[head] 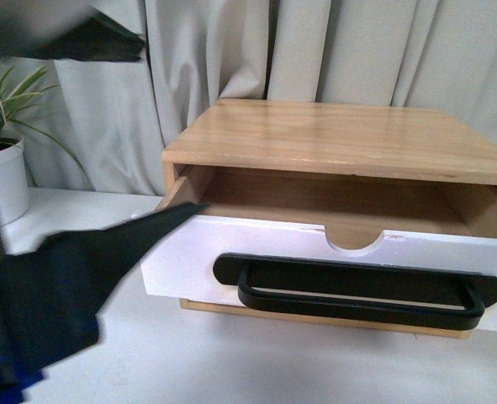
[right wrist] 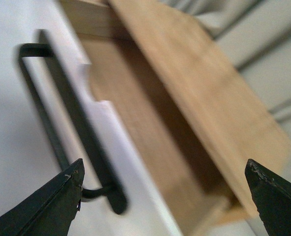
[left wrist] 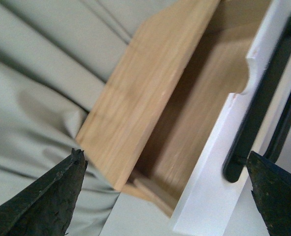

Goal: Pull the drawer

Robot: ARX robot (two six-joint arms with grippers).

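Observation:
The drawer stands partly pulled out of a light wood cabinet, showing its wood inside. Its white front carries a long black bar handle under a half-round notch. My left gripper is open at the drawer's left end, and one dark finger lies close to the front's upper left corner. From the left wrist, the drawer's corner and the handle's end show between the open fingers. My right gripper is open over the drawer's other end, near the handle. Neither gripper holds anything.
A white pot with a green plant stands at the far left on the white table. Grey curtains hang close behind the cabinet. Bare tabletop lies in front of the drawer.

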